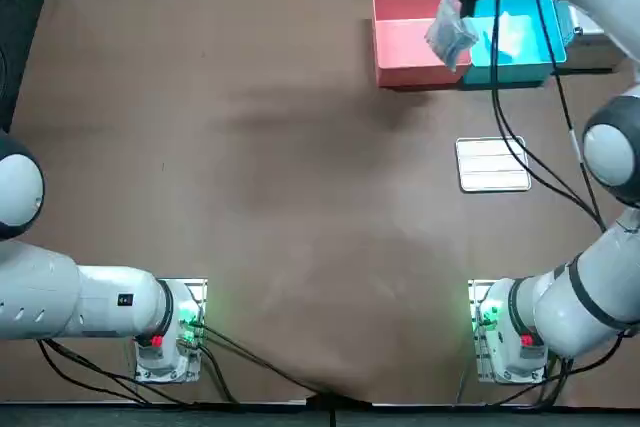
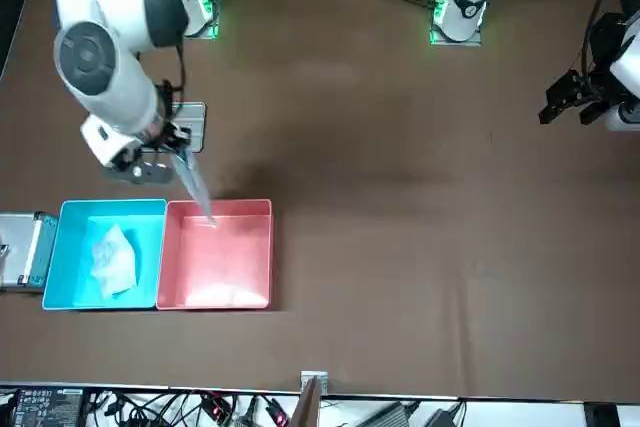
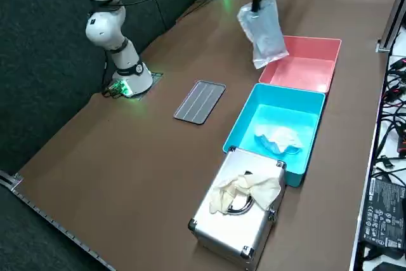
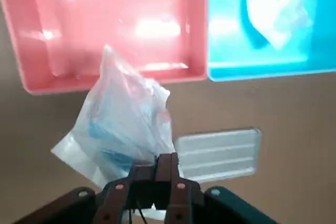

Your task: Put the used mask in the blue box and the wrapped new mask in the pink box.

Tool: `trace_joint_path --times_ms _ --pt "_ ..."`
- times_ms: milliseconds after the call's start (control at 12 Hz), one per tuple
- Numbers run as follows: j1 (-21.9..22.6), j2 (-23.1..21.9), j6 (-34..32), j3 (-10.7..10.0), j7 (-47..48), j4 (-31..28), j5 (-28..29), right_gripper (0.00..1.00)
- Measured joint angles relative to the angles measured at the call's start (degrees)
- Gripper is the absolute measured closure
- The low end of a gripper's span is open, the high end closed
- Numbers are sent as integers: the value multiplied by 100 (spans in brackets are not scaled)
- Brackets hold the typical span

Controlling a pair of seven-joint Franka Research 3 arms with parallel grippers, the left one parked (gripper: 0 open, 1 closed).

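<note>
Brown table [image 1: 250,197]: right gripper [image 4: 167,158] pinches wrapped new mask [image 4: 122,124] over the pink box [image 1: 379,39] rim; early release could drop it outside.

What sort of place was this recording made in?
Most likely a robotics lab bench: arm bases mounted on a brown table, loose cables along its edge, a dark curtain beside it. The right gripper holds the wrapped mask in the air at the pink box rim.
</note>
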Motion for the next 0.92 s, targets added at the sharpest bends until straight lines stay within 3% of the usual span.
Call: trace_joint_path --times_ms 500,917 --pt "378 1249 706 1 922 938 221 99" --pt "388 1697 757 -66 1387 1286 220 99"
